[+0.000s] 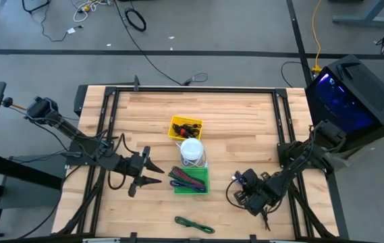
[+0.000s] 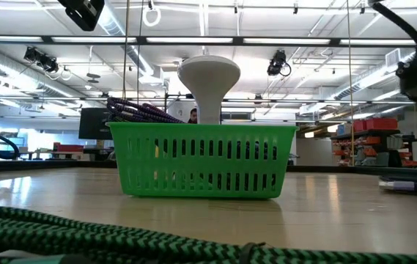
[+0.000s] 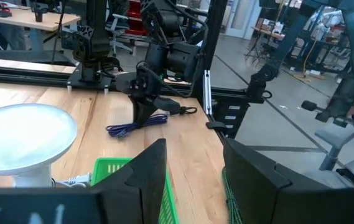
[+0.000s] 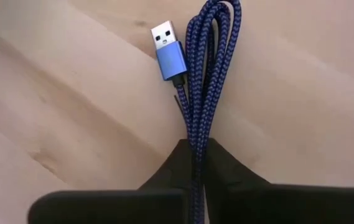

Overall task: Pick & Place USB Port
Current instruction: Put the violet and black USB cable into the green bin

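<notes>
Your right gripper has its fingers closed on a blue braided USB cable, pinching the folded bundle between the tips. The loops run out ahead of the fingers over bare wood, and the blue USB plug lies just beside the bundle, its metal end pointing away from the gripper. From overhead, that gripper sits low toward the table's front right, with open wood between it and the green basket at the middle. You have clear board toward the right rail and the far edge too. The basket holds purple and green straps, and a white funnel-shaped piece stands touching its far side. Beyond that sits a yellow bin with small dark pieces marked red; you cannot tell what they are. Your left gripper waits high above the table, left of the basket, fingers spread apart. A green braided cord lies alone near the front edge.
</notes>
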You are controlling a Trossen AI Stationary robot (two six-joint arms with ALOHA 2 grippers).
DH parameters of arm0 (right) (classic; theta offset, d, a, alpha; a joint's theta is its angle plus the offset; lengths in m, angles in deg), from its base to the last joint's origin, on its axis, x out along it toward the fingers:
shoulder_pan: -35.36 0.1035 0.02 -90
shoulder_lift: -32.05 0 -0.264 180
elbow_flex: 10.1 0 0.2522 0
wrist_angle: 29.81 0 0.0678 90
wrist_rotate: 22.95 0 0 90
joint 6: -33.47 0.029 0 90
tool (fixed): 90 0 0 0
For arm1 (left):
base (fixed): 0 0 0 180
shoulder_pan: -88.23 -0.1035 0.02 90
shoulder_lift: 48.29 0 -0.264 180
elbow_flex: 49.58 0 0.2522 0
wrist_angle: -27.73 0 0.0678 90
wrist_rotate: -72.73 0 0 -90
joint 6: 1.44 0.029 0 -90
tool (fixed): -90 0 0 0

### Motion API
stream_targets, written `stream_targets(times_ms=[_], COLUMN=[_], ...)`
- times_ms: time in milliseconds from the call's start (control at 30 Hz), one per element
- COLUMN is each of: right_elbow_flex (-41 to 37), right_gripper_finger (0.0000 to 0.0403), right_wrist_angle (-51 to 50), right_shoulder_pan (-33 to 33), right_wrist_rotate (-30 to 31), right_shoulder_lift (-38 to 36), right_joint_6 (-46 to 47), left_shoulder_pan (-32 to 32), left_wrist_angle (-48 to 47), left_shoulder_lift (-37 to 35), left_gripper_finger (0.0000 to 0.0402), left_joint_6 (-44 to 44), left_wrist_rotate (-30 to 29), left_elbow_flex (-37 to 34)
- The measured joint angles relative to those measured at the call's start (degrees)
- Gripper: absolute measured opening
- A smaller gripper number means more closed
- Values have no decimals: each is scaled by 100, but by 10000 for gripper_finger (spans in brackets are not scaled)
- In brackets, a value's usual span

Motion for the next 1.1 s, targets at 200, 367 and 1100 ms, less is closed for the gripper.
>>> stream_targets(times_ms=[200, 367, 1100], right_elbow_flex=[-5, -5, 425], right_gripper_finger=[10, 10, 8], right_wrist_angle=[343, 1602, 5182], right_shoulder_pan=[-245, -578, -1930], right_wrist_rotate=[857, 1251, -125], right_shoulder_lift=[-750, -1294, -387], right_joint_6=[-974, -2575, -6432], left_shoulder_pan=[0, 0, 0], left_wrist_angle=[-3, -13, -31], left_shoulder_lift=[0, 0, 0], left_gripper_finger=[165, 165, 165], left_joint_6=[0, 11, 149], left_wrist_rotate=[0, 0, -2], left_elbow_flex=[0, 0, -3])
